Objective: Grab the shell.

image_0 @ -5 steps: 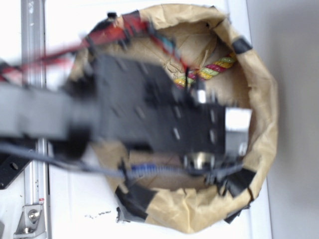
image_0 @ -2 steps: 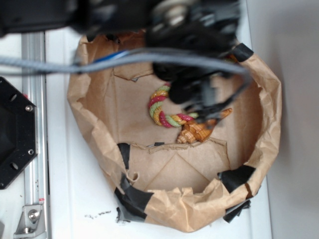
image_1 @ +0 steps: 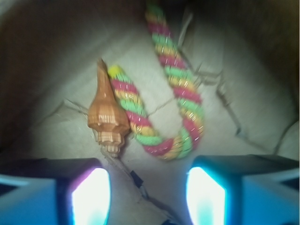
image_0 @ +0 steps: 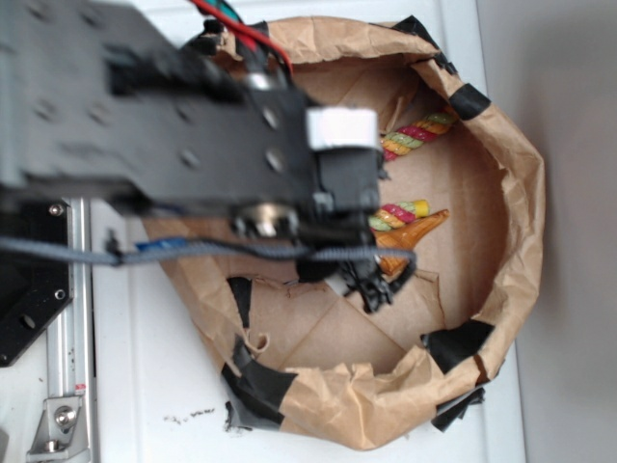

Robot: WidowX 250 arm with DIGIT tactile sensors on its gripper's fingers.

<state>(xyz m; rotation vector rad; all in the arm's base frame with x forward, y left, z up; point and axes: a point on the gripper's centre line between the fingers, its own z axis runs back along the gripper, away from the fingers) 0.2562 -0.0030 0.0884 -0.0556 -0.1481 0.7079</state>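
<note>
Claw: black gripper (image_1: 147, 194) with 2 pale glowing pads (image_1: 90, 197), spread wide, holding nothing, hanging above the bin floor.
Shell: small glossy orange-brown spiral shell (image_1: 107, 117) lies at about 11 o'clock from the claw's gap, spire toward 12, ridged base toward 6.
Neighbour: curved red-yellow-green twisted rope (image_1: 173, 105) touches the shell's 3 o'clock side.
Container: crumpled brown paper bin (image_0: 516, 193) holds both.
Handling: likely light, rigid, slick, brittle at the spire.
Hold: across the wider ridged body, not the tip.
</note>
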